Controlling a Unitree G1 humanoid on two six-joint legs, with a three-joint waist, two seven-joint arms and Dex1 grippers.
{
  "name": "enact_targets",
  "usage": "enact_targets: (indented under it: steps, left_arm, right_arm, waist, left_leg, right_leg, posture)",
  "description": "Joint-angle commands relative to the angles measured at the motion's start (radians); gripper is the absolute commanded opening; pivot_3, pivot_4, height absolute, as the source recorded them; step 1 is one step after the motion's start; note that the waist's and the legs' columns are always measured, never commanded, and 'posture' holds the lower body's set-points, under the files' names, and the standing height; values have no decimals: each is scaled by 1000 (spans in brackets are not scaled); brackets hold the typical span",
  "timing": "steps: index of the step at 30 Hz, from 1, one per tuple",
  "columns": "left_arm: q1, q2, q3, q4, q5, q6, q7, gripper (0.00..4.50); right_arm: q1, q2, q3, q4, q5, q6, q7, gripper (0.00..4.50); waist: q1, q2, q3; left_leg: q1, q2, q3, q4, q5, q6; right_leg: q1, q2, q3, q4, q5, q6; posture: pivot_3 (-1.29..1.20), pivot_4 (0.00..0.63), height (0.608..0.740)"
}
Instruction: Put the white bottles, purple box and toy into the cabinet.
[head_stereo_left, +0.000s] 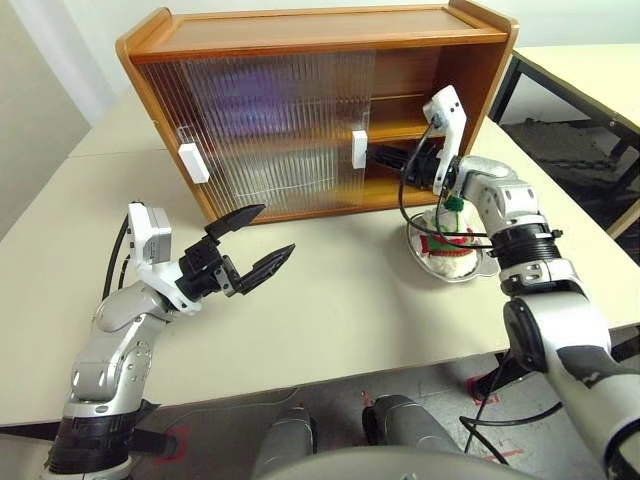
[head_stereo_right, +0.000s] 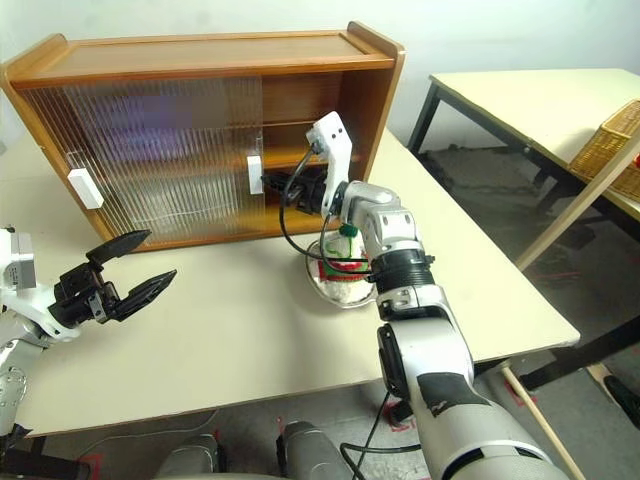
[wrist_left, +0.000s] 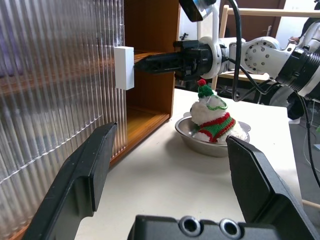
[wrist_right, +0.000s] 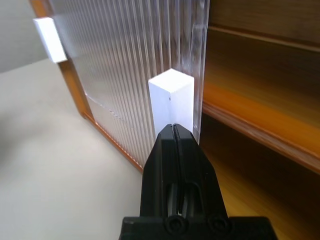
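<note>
The brown cabinet (head_stereo_left: 300, 35) stands at the back of the table, its ribbed sliding doors covering the left and middle while the right end is open. My right gripper (wrist_right: 173, 127) is shut, its tips right at the white handle (wrist_right: 171, 97) of the right-hand door. The toy (head_stereo_left: 445, 235), a white plush with a red-and-green scarf and hat, sits in a steel bowl (wrist_left: 192, 140) just in front of the open end, under my right arm. My left gripper (head_stereo_left: 275, 230) hangs open and empty over the table's front left. A lilac blur behind the doors may be the purple box (head_stereo_left: 255, 95). The white bottles are hidden.
A second white handle (head_stereo_left: 193, 162) sits on the left door. Another table (head_stereo_left: 590, 70) stands beyond a gap on the right, with a wicker basket (head_stereo_right: 610, 150) on it. Bare tabletop (head_stereo_left: 330, 300) stretches between my two arms.
</note>
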Motion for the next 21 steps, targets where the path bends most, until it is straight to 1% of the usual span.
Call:
enact_targets:
  steps: [1,4,13,17,21]
  left_arm:
    - [5,2,-2,7,11,-10,-9,4500]
    - [8,2,-1,7,12,-11,-9,4500]
    - [7,4,-1,6,16,-8,-1,4500]
    - [9,3,0,8,18,-12,0,4500]
    - [8,-3,-4,13,21,-17,1,4500]
  right_arm:
    - [-6,3,-2,-10,9,12,9,31]
    - [-4,2,-7,-13,13,16,11,31]
    - [-40,65,8,-10,10,15,4,31]
    - [-48,66,4,2,7,12,8,31]
    - [-44,43,-2,7,-2,8,3,31]
  waist:
    - [0,0,0]
    - [1,0,0]
    - [-2,0,0]
    - [5,0,0]
    - [9,0,0]
  left_leg:
    - [0,0,0,0,0,0]
    - [0,0,0,0,0,0]
    - [0,1,0,-1,0,0]
    - [0,0,0,-1,0,0]
    - [-1,0,0,0,0,-1]
  right_leg:
    - [0,0,0,0,0,0]
    - [0,0,0,0,0,0]
    - [-1,0,0,0,0,-1]
    - [-1,0,0,0,0,-1]
    - [-1,0,0,0,0,-2]
  posture:
    - [-117,3,740]
    - [-117,9,740]
    - [-110,10,740]
    - [-104,7,740]
    - [-108,4,740]
